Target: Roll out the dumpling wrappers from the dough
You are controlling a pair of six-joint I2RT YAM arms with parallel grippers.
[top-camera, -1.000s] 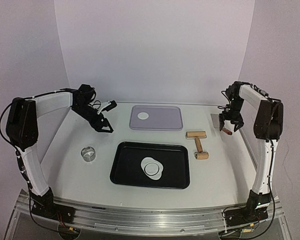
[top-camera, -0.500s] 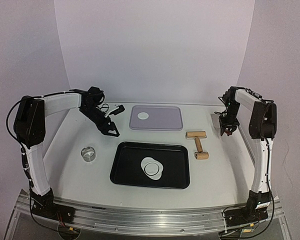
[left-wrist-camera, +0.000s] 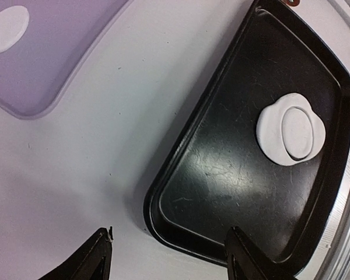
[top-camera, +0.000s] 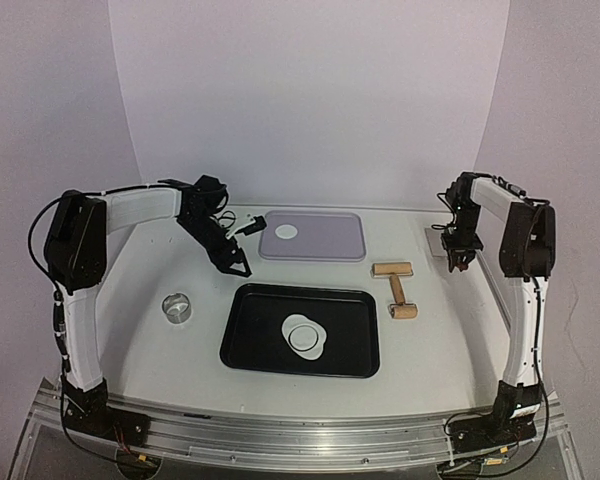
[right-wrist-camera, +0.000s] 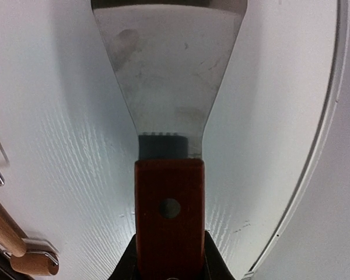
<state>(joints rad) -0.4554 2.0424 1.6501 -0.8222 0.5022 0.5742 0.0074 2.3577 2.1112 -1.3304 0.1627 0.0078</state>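
Left pincer (top-camera: 235, 265) open and empty, hovering just off the 11 o'clock corner of a black tray (top-camera: 242, 335). At 9 o'clock of that tray, a metal ring (top-camera: 178, 307). Inside the tray, flattened dough (left-wrist-camera: 270, 134) with a round disc (left-wrist-camera: 296, 131) cut in it. At 12 o'clock, a lilac tray (top-camera: 330, 245) holding one dumpling wrapper (top-camera: 287, 232). At 2 o'clock, a wooden roller (top-camera: 395, 290). Right pincer (right-wrist-camera: 170, 259) clamped on the wooden handle of a scraper (right-wrist-camera: 169, 76).

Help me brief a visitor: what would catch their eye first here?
The white dough on the black tray at centre stands out most. Behind it, a lilac tray holds one small round wrapper. At far right, the right gripper clamps a wooden-handled scraper.
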